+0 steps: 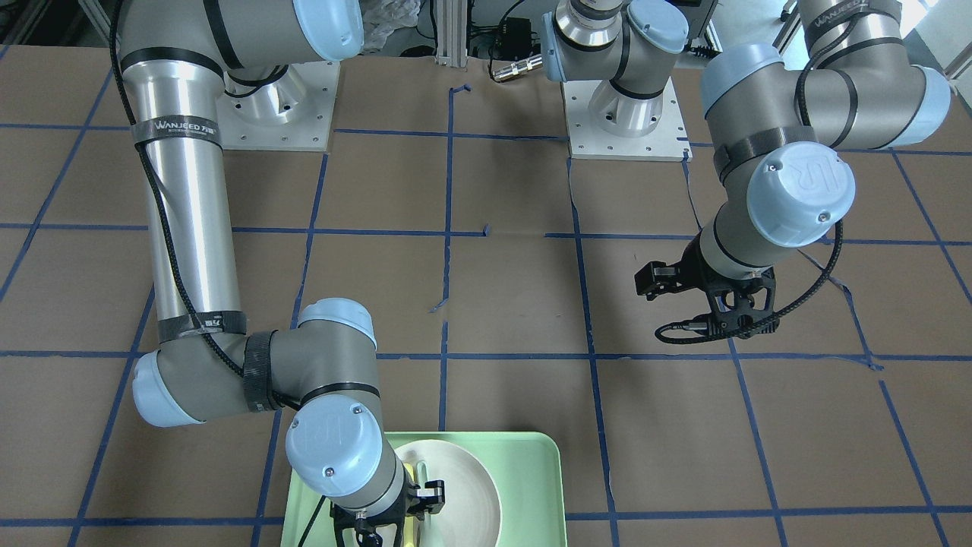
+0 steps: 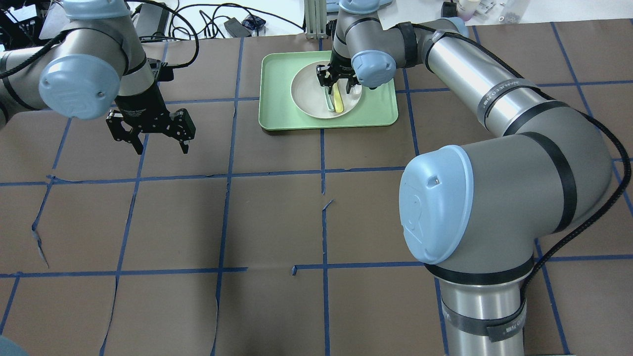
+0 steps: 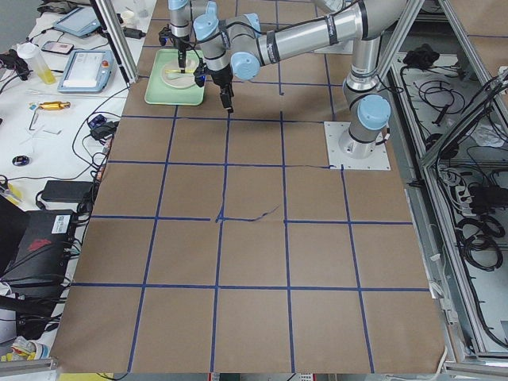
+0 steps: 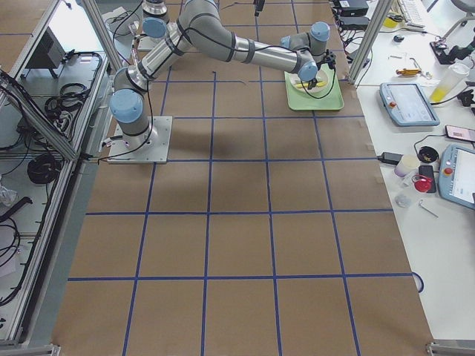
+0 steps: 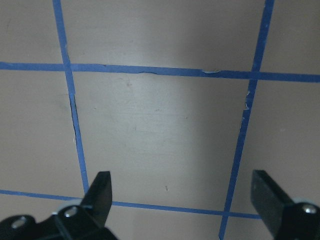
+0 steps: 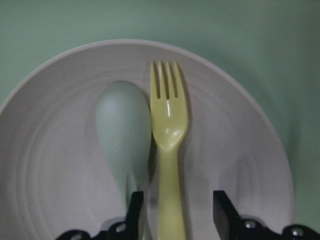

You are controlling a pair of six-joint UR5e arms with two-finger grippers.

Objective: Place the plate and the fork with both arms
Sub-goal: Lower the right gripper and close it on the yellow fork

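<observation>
The off-white plate (image 2: 306, 94) lies in the mint-green tray (image 2: 277, 109) at the table's far side. The pale-yellow fork (image 6: 169, 125) lies in the plate (image 6: 60, 150), tines away from the wrist camera, beside a grey-green spoon (image 6: 122, 125). My right gripper (image 6: 177, 215) is low over the plate and open; its fingers (image 6: 222, 210) straddle the fork's handle without touching it. It also shows in the overhead view (image 2: 338, 88), over the fork (image 2: 339, 101). My left gripper (image 2: 151, 133) is open and empty above bare table, left of the tray; its wrist view (image 5: 182, 200) shows only brown paper.
The spoon's handle lies close to the right gripper's left finger. The table is brown paper with blue tape lines (image 2: 227, 173). The two arm bases (image 1: 623, 114) stand on the robot's side. Benches with tools and tablets (image 4: 404, 104) flank the table's far edge.
</observation>
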